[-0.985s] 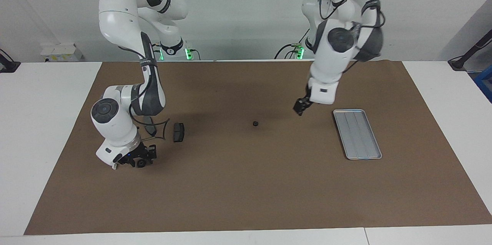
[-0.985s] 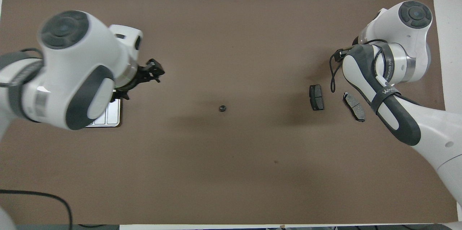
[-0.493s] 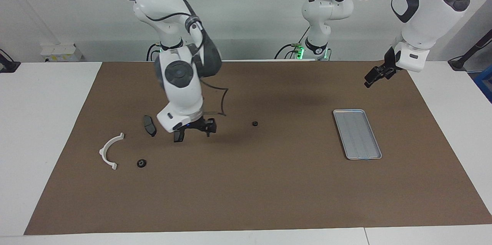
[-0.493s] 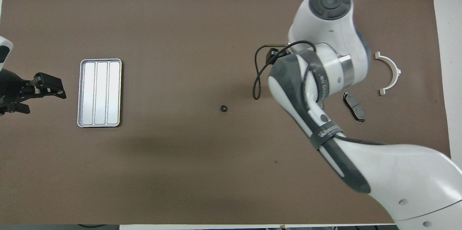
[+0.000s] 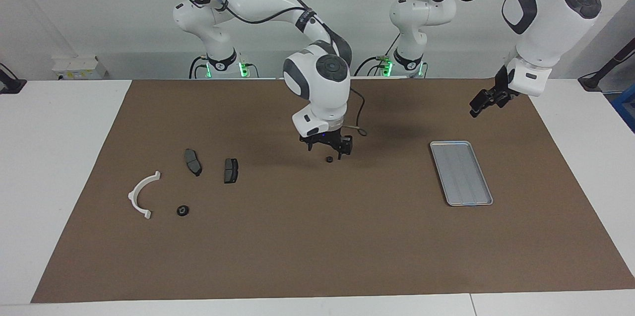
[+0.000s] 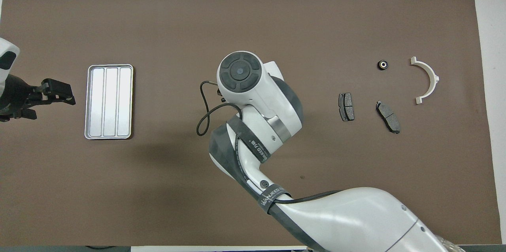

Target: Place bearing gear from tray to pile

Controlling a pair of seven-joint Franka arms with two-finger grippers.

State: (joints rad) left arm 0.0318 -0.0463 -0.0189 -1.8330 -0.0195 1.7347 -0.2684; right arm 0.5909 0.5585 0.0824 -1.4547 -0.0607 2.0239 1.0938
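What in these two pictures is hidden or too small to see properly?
- Overhead view: the right arm covers its own right gripper and the small black part under it in the middle of the mat.
- Facing view: whether that gripper touches the part is too fine to tell.
- Overhead view: the left gripper, beside the tray, is cut off by the picture's edge further up the arm.

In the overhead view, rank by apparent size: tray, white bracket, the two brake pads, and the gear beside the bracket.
1. tray
2. white bracket
3. two brake pads: look alike, no ranking
4. gear
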